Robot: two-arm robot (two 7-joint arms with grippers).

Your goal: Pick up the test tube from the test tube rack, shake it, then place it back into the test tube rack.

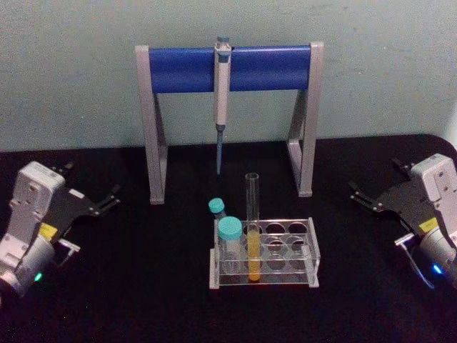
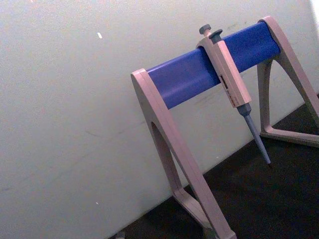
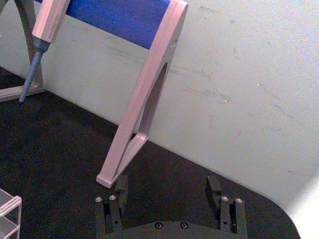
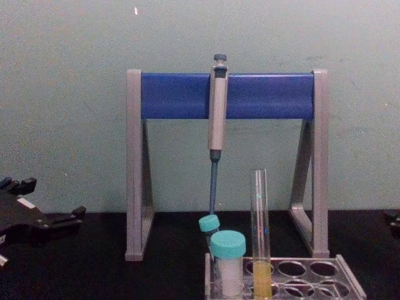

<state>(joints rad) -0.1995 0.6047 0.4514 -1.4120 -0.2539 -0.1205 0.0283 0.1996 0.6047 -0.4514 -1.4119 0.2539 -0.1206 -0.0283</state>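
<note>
Counter (image 1: 143, 286): black, carrying everything.

Stand (image 1: 186, 68): sitting at 12 o'clock on the counter against the wall, with the pipette (image 1: 222, 78) hanging from its blue bar.

Left tool (image 1: 113, 198): resting at 9 o'clock from the rack, well apart from it. Its fingers are looking parted and are gripping nothing.

Right tool (image 1: 357, 194): resting at 3 o'clock from the rack, also well apart. The right wrist view is showing its fingers (image 3: 118, 185) spread wide and empty.

Rack (image 1: 312, 246): sitting at 6 o'clock from the stand, near the counter's middle.

Tube (image 1: 252, 207): standing upright in a rack hole, with yellow-orange liquid filling its lower part. It is standing just at 3 o'clock from a teal-capped tube (image 1: 230, 232), and a second capped one (image 1: 216, 207) is leaning at 11 o'clock from that.

Progress, as a judgement: nothing is touching the tube, and no step is under way. With the tube seated and both tools lying wide, I am reading the lift, shake and return as all remaining. An identical layout would follow a finished run, so the frames are not settling this.
</note>
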